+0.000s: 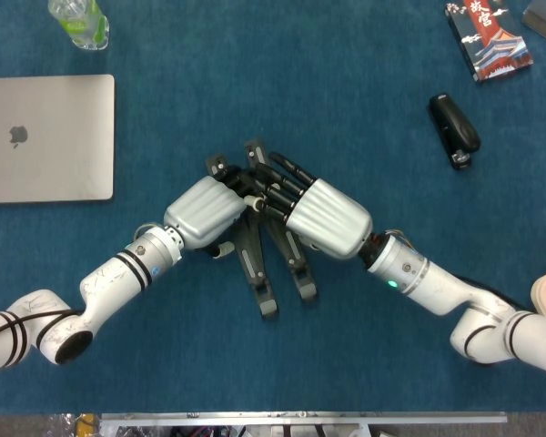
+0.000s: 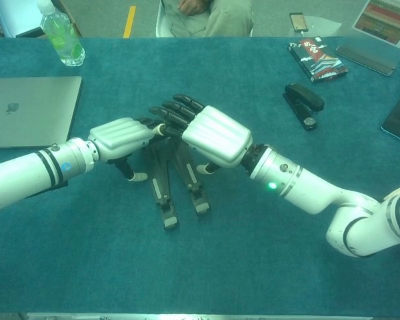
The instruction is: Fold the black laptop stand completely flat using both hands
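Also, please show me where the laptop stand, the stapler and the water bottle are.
laptop stand [image 1: 266,293], head view, on its left leg.
stapler [image 1: 454,127], head view, on its body.
water bottle [image 2: 61,37], chest view, on its green label.
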Tool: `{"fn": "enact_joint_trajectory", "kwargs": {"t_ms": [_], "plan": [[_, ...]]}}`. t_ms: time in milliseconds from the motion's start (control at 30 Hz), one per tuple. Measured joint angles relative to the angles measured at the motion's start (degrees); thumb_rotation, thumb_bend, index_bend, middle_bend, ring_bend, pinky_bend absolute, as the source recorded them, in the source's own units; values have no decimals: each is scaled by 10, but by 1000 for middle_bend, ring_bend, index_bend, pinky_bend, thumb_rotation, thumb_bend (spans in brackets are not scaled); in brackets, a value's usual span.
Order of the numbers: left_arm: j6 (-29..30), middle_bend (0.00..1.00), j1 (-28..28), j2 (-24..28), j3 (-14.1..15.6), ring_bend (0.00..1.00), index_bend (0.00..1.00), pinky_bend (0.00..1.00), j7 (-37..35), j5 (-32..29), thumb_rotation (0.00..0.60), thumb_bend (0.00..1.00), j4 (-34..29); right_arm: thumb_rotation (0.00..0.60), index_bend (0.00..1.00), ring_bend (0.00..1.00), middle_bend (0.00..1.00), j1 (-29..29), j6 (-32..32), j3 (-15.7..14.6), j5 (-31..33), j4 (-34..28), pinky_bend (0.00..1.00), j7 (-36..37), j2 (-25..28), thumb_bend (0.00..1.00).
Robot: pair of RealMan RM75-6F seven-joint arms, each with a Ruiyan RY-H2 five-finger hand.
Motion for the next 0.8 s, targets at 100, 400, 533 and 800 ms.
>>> {"fn": "enact_joint_trajectory", "kwargs": {"t_ms": [100, 400, 533, 800], "plan": [[0, 0, -1, 0, 0, 0, 0, 82, -2, 0, 600, 248, -1, 600, 0, 0, 0, 1, 3, 1, 1, 7, 34, 0, -6, 0], [-4, 0, -3, 1, 1, 0, 0, 82, -1, 1, 600, 247, -5, 600, 0, 0, 0, 4, 8, 2, 4, 22, 34, 4, -19, 0], [-6, 0, -5, 2, 2, 0, 0, 83, 3, 2, 600, 247, -8, 600, 0, 0, 0, 5, 7, 2, 6, 24, 34, 4, -21, 0], [-6, 0, -5, 3, 1, 0, 0, 82, 9, -1, 600, 248, -10, 600, 0, 0, 0, 5, 9, 0, 8, 25, 33, 6, -22, 0]]}}
